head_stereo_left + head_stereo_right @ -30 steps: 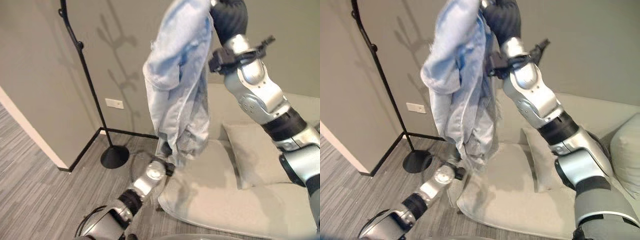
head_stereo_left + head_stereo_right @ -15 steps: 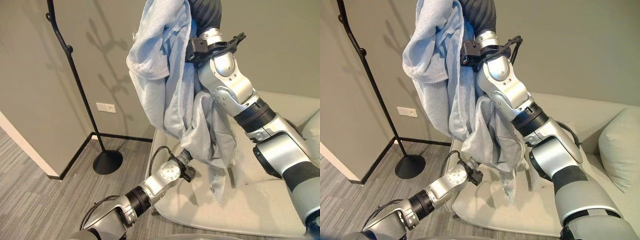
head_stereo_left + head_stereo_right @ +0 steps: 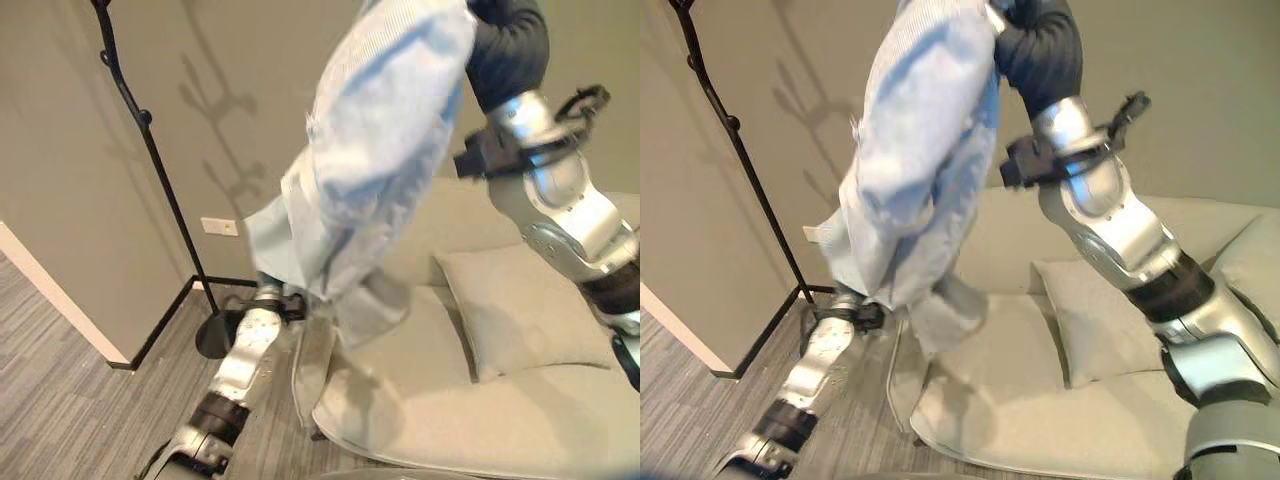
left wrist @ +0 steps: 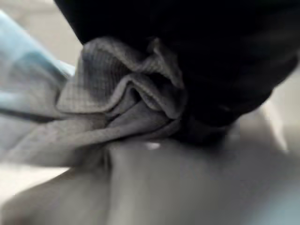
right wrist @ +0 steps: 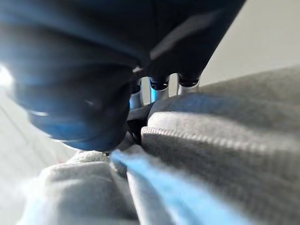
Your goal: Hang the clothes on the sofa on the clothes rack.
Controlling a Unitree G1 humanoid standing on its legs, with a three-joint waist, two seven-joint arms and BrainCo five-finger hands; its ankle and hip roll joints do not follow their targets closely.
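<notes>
The light blue garment [image 3: 375,160] hung in the air above the front edge of the sofa [image 3: 480,400], its long axis running steeply from upper right to lower left. Its upper end sat bunched at the raised right hand [image 3: 505,45], and its lower hem trailed down to the left hand [image 3: 845,312] beside the sofa's near corner. The cloth was folded over on itself, with a ribbed or knitted edge visible in the right wrist view and no readable label or print on it.

The right hand was up at the top of the head views under its dark ribbed cover; in its wrist view the silver fingers [image 5: 159,89] went down into the fabric, curled around the gathered upper end. The left hand reached up from below, and its wrist view showed a wad of grey-blue cloth [image 4: 126,103] gathered against the dark cover, its fingers closed on the cloth.

The black clothes rack [image 3: 150,150] stood well to the left against the wall, apart from the garment, its round base [image 3: 212,340] on the striped floor [image 3: 70,390]. A pillow [image 3: 520,310] lay on the sofa seat beneath the right arm. A white wall outlet [image 3: 220,227] sat low on the wall behind the rack's pole.
</notes>
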